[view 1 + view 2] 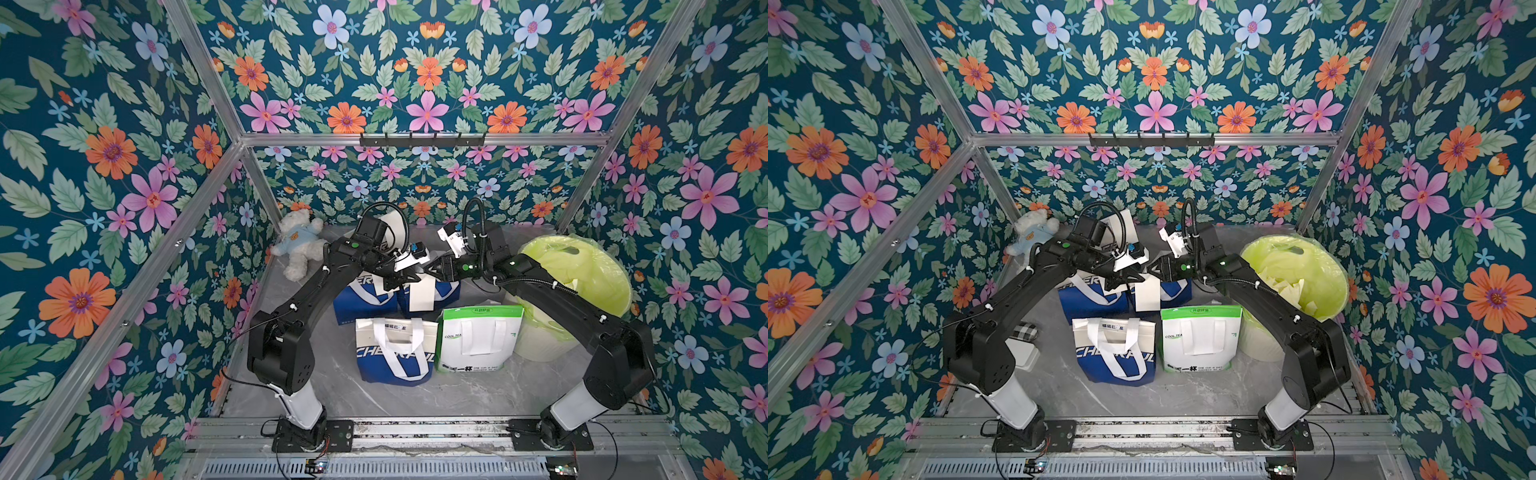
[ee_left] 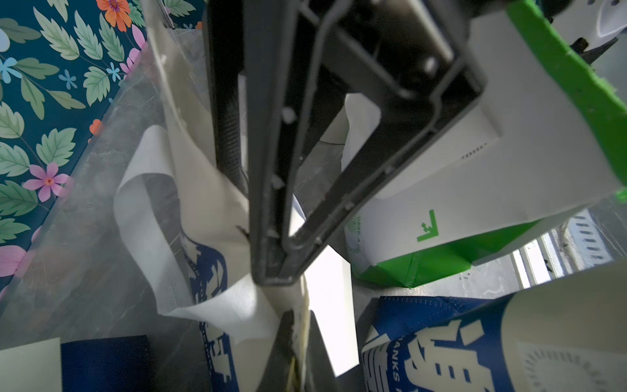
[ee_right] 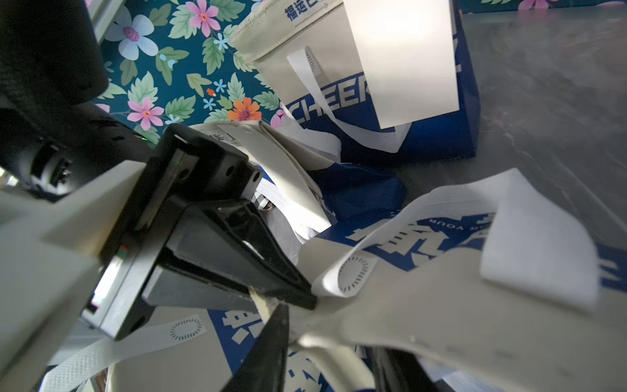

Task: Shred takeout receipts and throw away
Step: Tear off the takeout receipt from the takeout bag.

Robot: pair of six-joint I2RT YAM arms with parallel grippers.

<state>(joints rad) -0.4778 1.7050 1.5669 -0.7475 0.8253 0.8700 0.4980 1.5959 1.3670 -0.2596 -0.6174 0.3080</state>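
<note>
A white takeout receipt (image 1: 422,296) (image 1: 1147,294) hangs down the front of a blue bag (image 1: 446,291) at the back middle. My left gripper (image 1: 409,279) (image 2: 300,325) is shut on the receipt's (image 2: 330,305) top edge, where it meets the bag's cream rim. My right gripper (image 1: 430,270) (image 3: 332,329) faces it tip to tip, its fingers (image 3: 271,342) either side of the bunched cream rim. Whether they squeeze it is unclear. Another receipt (image 3: 407,61) hangs on a bag farther back. White scraps (image 1: 1287,291) lie in the lime-lined bin (image 1: 582,266).
A second blue bag (image 1: 363,297) stands under the left gripper. Nearer the front stand a blue-and-white bag (image 1: 392,357) and a green-and-white bag (image 1: 478,340). A teddy bear (image 1: 299,245) lies at the back left. A checked item (image 1: 1025,332) sits under the left arm.
</note>
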